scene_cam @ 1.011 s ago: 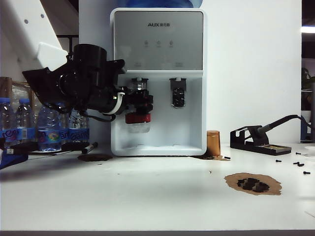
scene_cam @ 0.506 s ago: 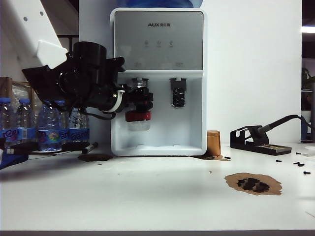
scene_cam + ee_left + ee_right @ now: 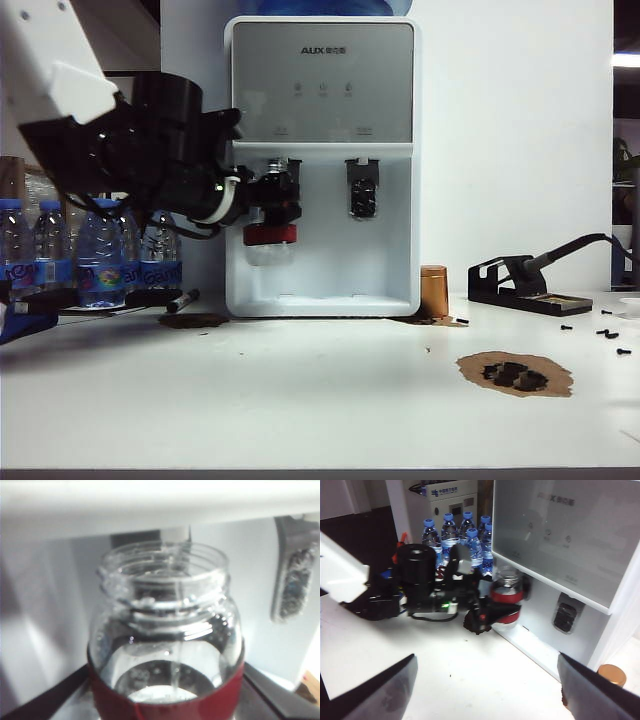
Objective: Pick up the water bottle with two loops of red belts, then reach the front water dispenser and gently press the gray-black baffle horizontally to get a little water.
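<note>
Red-banded water bottle (image 3: 270, 240) is clamped in our left pincer (image 3: 272, 212), upright, mouth up, w/ some water already in the bottom per the left wrist view (image 3: 165, 645). Fingers (image 3: 45, 697) flank the red band on both sides, so it's a firm side grip on the body, jaws partway open around the glass.

Key relation for the press: the bottle sits inside the water dispenser (image 3: 320, 160) bay, at the viewer's-left tap. The gray-black baffle (image 3: 283, 172) lies just behind the bottle neck, i.e. straight ahead along the pincer's reach axis. Bottle's long axis is vertical, the baffle hangs vertical too, so the push had to be purely horizontal, neck/shoulder into the paddle. In the left wrist view the dark strip (image 3: 135, 539) behind the rim looks like that paddle; can't tell if rim is touching it or just off.

Right pincer (image 3: 485, 690) is wide open, holding nothing, hovering back over the tabletop (image 3: 320, 400), well apart from the dispenser. Left arm is the only one in position.

Our read: keep height, don't tilt, draw back gently. The right-hand paddle (image 3: 361, 190) isn't the target.
</note>
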Controlling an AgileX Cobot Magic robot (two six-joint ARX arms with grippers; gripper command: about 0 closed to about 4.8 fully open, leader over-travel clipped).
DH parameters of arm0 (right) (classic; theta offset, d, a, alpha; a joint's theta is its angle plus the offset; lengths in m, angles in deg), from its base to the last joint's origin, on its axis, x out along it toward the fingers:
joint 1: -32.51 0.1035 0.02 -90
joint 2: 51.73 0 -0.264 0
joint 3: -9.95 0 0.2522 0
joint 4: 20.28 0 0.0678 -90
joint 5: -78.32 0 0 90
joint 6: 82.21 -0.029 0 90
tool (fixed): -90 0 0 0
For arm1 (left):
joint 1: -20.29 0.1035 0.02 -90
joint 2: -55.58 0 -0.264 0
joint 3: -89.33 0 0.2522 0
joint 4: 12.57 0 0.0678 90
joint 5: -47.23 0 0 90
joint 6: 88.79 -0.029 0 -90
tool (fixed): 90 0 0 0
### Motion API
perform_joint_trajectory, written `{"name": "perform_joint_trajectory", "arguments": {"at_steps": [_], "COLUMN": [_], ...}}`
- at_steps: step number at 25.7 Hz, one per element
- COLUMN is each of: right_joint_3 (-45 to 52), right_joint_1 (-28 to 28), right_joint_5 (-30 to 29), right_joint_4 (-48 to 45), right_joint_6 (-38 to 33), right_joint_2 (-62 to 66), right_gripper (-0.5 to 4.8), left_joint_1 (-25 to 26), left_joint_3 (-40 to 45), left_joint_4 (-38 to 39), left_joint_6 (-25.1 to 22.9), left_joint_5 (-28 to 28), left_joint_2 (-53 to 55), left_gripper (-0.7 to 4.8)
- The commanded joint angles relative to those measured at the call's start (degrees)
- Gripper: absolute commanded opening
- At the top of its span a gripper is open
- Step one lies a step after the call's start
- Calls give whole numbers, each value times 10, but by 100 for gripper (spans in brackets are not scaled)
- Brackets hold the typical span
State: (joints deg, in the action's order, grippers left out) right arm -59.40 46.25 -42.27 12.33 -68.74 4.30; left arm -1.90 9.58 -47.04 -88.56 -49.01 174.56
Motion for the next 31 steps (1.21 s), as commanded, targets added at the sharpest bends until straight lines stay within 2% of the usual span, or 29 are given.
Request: {"name": "perform_joint_trajectory", "arguments": {"at_steps": [1, 3, 10, 13, 14, 17, 29, 31], "right_joint_3": [-3, -3, -3, -3, -3, -3, -3, -3], "right_joint_1": [1, 1, 1, 1, 1, 1, 1, 1], "right_joint_5": [-2, -2, -9, -13, -36, -44, -54, -54], "right_joint_4": [-10, -10, 4, 16, 15, 16, 39, 43], "right_joint_6": [0, -2, -17, -17, -14, -15, -15, -15], "right_joint_2": [-2, -2, -8, -16, -22, -34, -53, -53], "right_gripper": [479, 479, 479, 479, 479, 479, 479, 479], "left_joint_1": [-1, -2, -3, -5, -11, -33, -93, -102], "left_joint_3": [29, 50, 140, 175, 203, 264, 352, 356], "left_joint_4": [-26, -27, -48, -52, -56, -109, -170, -205], "left_joint_6": [2, 2, 15, 46, 58, 71, 74, 52], "left_joint_5": [-9, -10, -67, -117, -155, -219, -196, -188], "left_joint_2": [-33, -49, -130, -164, -189, -219, -190, -155], "left_gripper": [-5, -5, -5, -5, -5, -5, -5, -5]}}
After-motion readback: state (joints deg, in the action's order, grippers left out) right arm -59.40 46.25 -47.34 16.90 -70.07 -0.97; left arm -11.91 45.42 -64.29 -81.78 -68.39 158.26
